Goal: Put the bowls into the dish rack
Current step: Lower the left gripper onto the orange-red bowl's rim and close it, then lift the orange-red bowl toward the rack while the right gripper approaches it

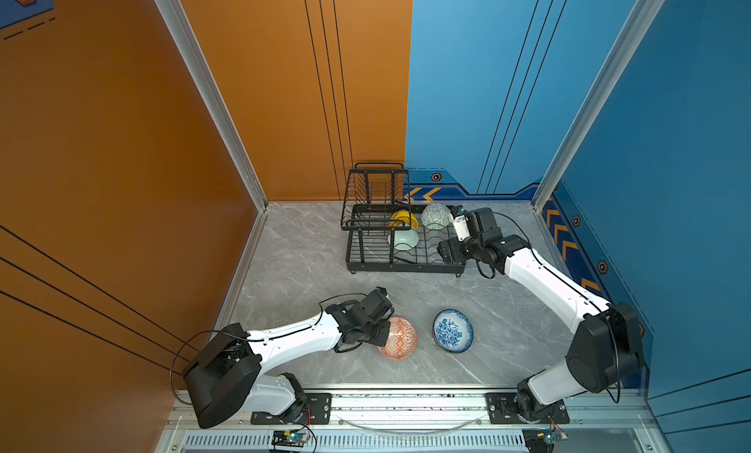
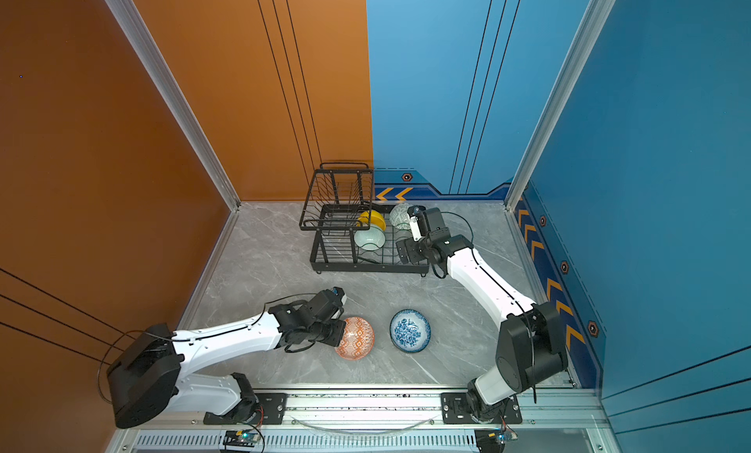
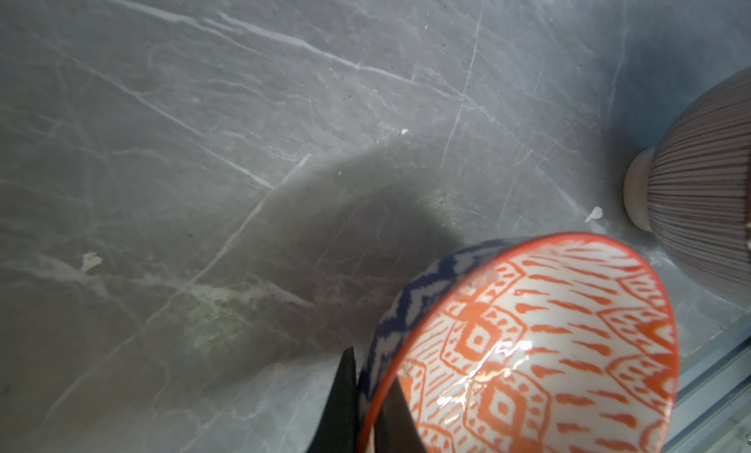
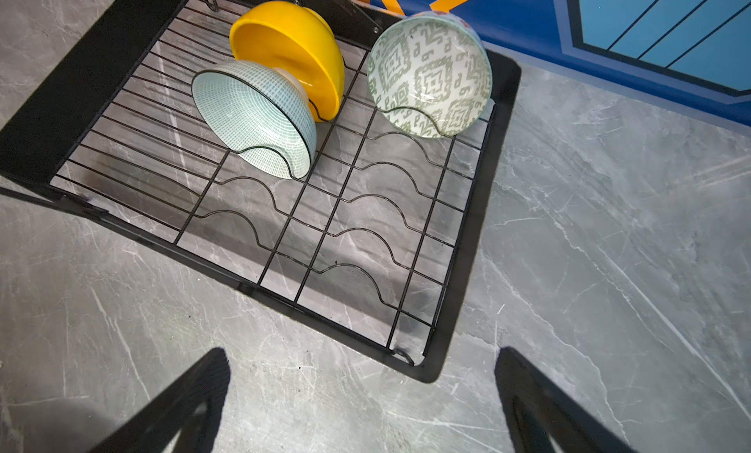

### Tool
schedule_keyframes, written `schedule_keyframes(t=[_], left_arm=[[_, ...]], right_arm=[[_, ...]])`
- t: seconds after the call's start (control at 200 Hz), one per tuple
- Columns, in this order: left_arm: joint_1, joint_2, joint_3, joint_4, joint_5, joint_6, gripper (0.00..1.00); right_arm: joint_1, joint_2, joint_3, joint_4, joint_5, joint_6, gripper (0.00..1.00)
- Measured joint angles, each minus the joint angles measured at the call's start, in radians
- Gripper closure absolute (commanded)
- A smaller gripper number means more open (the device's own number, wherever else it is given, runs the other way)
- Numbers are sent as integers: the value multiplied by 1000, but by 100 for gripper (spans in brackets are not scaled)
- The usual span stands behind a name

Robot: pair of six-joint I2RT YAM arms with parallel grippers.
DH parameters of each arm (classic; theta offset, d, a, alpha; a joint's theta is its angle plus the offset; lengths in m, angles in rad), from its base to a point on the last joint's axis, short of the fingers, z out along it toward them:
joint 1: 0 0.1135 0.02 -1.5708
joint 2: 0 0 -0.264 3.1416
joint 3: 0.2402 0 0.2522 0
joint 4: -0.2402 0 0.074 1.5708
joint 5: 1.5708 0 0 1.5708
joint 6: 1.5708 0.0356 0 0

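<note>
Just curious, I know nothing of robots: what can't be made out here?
Striped bowl: left wrist view, cut by the edge; seen whole in top views.
Yellow bowl: top views, partly hidden under dish rack's raised tier.
Left gripper: top views, own wrist hides fingers gripping orange bowl.

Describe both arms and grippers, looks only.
Left arm and right arm match: white shell links, black joints, bulky black shoulder housings, thin black cables looping outside. Left gripper and right gripper are black with tapered fingers. White block at right wrist.
</note>
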Motion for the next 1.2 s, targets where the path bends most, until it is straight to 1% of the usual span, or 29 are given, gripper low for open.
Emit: schedule_keyframes(t=[0.215,0.496,0.731,0.831,1.031,1.197], left_arm=[[3,-55,20,-50,-27,21,100],[9,-126,92,-87,-104,69,100],[23,-137,198,-82,-193,162,100],[36,-138,246,-64,-234,204,100],[58,-134,308,-26,-285,276,100],[58,-71,385,11,-293,313,100]], right_arm=[[-3,0,0,0,0,0,0],[-3,0,0,0,-8,0,0],[-5,-10,-2,0,-64,19,0],[-14,-52,-7,-1,-116,36,0],[-32,-223,-11,0,-224,91,0],[-5,-298,-17,3,-291,138,0]])
